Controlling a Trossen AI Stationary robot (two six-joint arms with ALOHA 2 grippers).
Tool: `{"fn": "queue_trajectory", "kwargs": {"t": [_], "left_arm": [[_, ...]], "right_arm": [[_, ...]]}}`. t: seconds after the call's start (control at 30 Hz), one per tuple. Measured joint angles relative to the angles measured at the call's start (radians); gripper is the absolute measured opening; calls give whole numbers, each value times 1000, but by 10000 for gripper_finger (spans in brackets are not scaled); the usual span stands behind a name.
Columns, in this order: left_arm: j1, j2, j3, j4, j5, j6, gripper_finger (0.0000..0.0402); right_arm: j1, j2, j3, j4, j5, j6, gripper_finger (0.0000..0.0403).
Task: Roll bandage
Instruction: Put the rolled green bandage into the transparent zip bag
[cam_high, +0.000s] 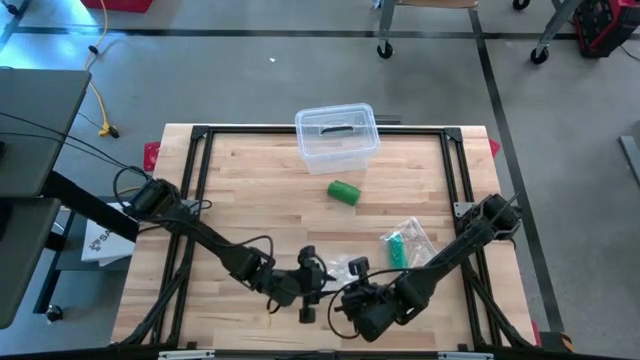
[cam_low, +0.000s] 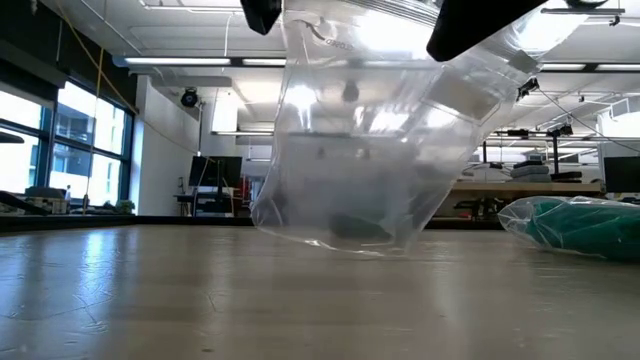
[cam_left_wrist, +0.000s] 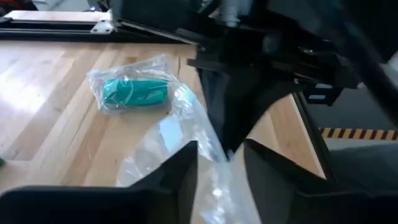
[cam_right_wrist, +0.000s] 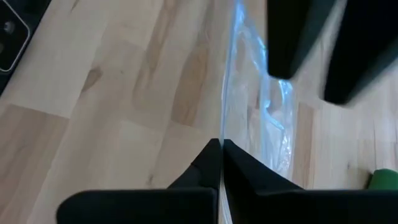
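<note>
A green bandage roll (cam_high: 344, 192) lies on its side, loose on the wooden table, beyond both grippers. Near the table's front edge, a clear plastic bag (cam_low: 360, 150) hangs between my two grippers. My right gripper (cam_right_wrist: 221, 147) is shut on the bag's upper edge. My left gripper (cam_left_wrist: 221, 154) is open. Its fingers stand on either side of the same edge, close to the right gripper's tips, and whether they touch the plastic does not show. Whether the bag's lower end (cam_low: 345, 245) touches the tabletop, I cannot tell. My right gripper pinches the bag's top edge (cam_right_wrist: 224, 127) between its two fingertips, slanting down from the table's right and near side. The film runs on away from the fingertips as a thin line. The bag hangs below the hold, loose and crinkled.
A second green roll, sealed in a clear wrapper (cam_high: 403, 247), lies just right of the grippers. A clear plastic container (cam_high: 337, 138) stands at the far edge. A black frame (cam_high: 205, 150) runs along the table's sides. Bare wood lies to the left.
</note>
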Motion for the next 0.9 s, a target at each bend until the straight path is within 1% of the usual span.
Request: {"fn": "queue_trajectory", "kwargs": {"t": [0.13,0.2,0.27,0.4,0.5,0.63,0.77,0.9], "left_arm": [[15,5,0,12,1,22,162],[17,19,0,7,4,43,171],[19,43,0,8,33,45,174],[25,78,0,8,80,34,173],[34,82,0,-27,65,-10,167],[44,82,0,-54,66,-37,147],[43,82,15,-40,128,-43,132],[42,80,52,-34,171,-29,140]], "right_arm": [[-5,0,0,0,-2,0,2],[-7,0,0,3,-2,-1,1],[-11,0,0,13,-2,-6,1],[-13,0,0,28,-2,-8,1],[-13,0,0,27,-1,-15,1],[-13,0,0,27,-1,-16,0],[-13,0,0,27,-16,-19,0],[-12,0,0,27,-27,-33,0]]}}
